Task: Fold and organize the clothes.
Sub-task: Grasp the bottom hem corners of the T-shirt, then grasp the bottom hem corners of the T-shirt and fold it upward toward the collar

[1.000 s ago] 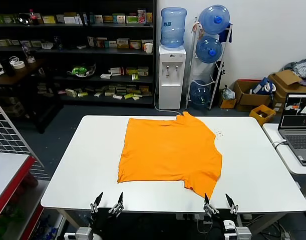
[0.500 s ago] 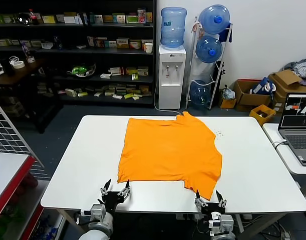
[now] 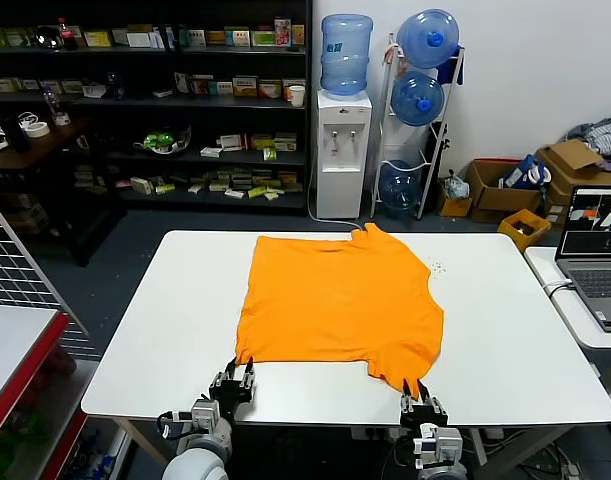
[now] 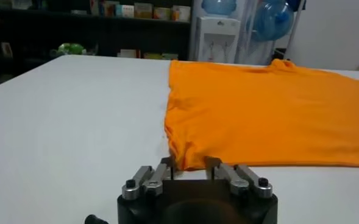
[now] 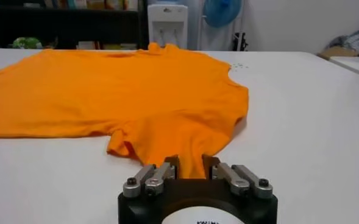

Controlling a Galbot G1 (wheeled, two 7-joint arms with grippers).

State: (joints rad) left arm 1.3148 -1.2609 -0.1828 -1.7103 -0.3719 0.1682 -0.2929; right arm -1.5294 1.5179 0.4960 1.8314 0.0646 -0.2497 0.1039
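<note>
Because only thin edges of the T-shirt [image 3: 337, 300] lie between the fingers of the narrowed left claw [image 4: 189, 175] and right claw [image 5: 190, 167], the cloth could slip out when lifted. If so, the fold would be spoiled on the counter [image 3: 515, 340].

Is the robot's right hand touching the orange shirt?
Touching. In the right wrist view the right hand has the near tip of the orange T-shirt lying between its fingers, with no white table showing in between.

A white table [image 3: 525, 340] carries an orange T-shirt [image 3: 335, 300] spread flat on it.
</note>
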